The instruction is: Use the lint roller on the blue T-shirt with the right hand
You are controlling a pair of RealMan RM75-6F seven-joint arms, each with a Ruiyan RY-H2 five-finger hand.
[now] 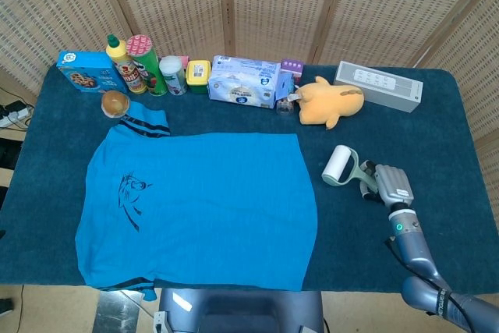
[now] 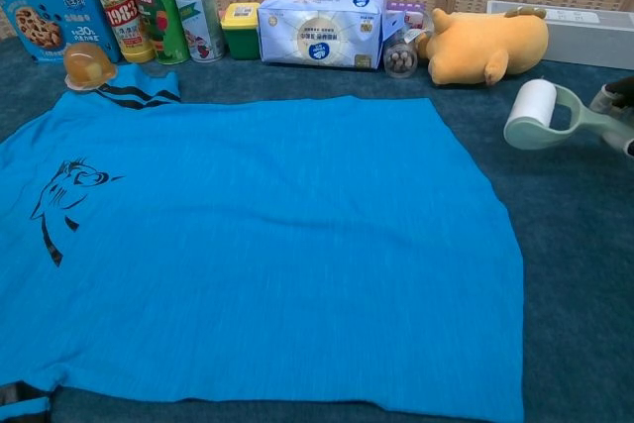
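Bright blue cotton T-shirt (image 1: 199, 208) lies flat, spread across L/centre of the dark blue cloth-covered table (image 1: 437, 138), giving an open surface to roll. Just R of its hem, pale green lint roller w/ white roll (image 1: 340, 166), roll end facing shirt. R hand (image 1: 388, 185) grasps its handle. L hand not visible.

Bare blue cloth strip on tabletop (image 1: 437, 138) between blue T-shirt (image 1: 203, 208) right hem and right hand (image 1: 387, 185); lint roller (image 1: 341, 166) sits in it. Far edge crowded: cookie box (image 1: 87, 70), bottles, cans, tissue pack (image 1: 244, 81), plush toy (image 1: 334, 101), white box (image 1: 379, 86). Right edge and near right corner open.
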